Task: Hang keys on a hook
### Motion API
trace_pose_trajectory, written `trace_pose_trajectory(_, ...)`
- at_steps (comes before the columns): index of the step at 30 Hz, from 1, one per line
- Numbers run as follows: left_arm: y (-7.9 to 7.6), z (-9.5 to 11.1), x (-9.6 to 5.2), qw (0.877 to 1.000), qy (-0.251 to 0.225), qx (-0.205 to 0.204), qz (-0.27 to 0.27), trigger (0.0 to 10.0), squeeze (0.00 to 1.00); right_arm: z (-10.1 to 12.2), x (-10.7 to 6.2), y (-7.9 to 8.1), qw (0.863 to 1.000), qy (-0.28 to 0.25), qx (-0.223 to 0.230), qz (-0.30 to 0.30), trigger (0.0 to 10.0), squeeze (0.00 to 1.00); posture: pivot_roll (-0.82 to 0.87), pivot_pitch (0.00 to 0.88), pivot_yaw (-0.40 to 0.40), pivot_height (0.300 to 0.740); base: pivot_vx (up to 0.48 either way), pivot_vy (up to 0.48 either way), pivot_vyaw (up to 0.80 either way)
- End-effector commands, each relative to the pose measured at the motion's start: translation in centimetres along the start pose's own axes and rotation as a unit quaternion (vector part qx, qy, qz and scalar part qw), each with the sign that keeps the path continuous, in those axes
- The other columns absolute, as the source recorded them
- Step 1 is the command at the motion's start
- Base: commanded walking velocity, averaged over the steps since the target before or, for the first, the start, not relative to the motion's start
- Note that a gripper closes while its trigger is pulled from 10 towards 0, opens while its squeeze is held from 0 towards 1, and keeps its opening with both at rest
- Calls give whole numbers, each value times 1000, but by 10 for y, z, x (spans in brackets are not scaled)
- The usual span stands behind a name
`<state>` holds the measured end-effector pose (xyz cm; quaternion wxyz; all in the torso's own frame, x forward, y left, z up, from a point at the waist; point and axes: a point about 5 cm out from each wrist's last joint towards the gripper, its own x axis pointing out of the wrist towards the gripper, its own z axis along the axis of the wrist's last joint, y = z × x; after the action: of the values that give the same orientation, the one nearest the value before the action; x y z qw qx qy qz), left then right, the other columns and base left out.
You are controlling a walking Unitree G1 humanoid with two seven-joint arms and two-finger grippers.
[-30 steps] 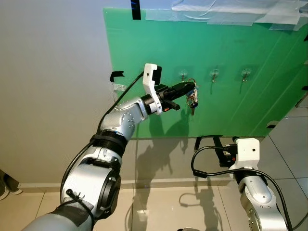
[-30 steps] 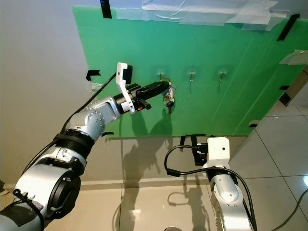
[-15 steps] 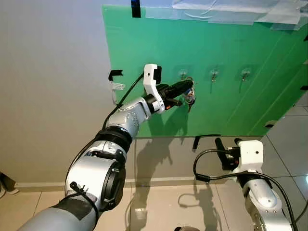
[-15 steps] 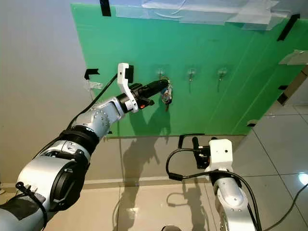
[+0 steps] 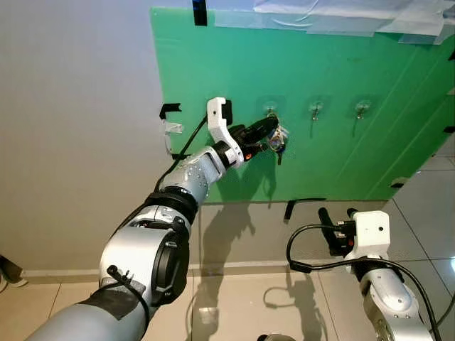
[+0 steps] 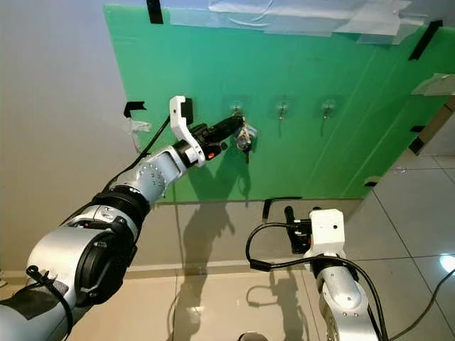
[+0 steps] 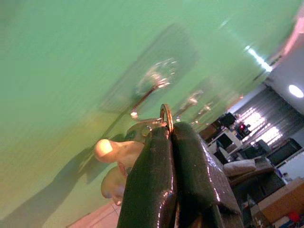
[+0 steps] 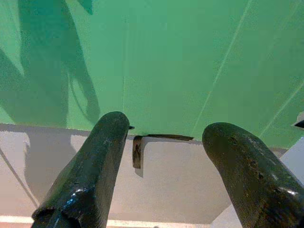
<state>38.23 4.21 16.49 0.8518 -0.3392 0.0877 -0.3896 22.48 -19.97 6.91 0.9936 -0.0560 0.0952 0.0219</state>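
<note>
Nearest, the right gripper (image 5: 328, 229) idles low with its fingers spread wide, holding nothing. Further out, the left gripper (image 5: 269, 130) reaches up to the green board (image 5: 213, 57), its fingers pinched tight on the keys (image 5: 279, 144) by the metal ring (image 7: 166, 117). The bunch dangles at the leftmost hook (image 5: 271, 111), which sits towards the board's upper middle. Keys are light and stiff but swing freely, so gripping the ring looks wisest. Two more hooks (image 5: 316, 109) stand beyond.
</note>
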Motion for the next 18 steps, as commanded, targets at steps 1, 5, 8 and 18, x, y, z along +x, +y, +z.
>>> trace_pose_trajectory(1, -5, 7, 5, 1000, -6, -2, -1, 10000, 0, 5, -1, -3, 1000, -5, -5, 0, 10000, 0, -254, 0, -10, 740, 0, 0, 0)
trace_pose_trajectory(5, -2, 7, 4, 999, -19, -23, 16, 10000, 0, 4, -1, -3, 1000, -3, -7, 3, 10000, 0, -253, 0, -14, 740, 0, 0, 0)
trace_pose_trajectory(8, 0, 4, 3, 999, -17, -31, 25, 10000, 0, 4, -2, -3, 1000, -2, -8, 4, 10000, 0, -253, 0, -15, 740, 0, 0, 0)
trace_pose_trajectory(18, 10, -17, -4, 996, 7, -66, 66, 10000, 0, 2, -4, -2, 1000, 3, -6, 4, 10000, 0, -259, 0, -10, 740, 0, 0, 0)
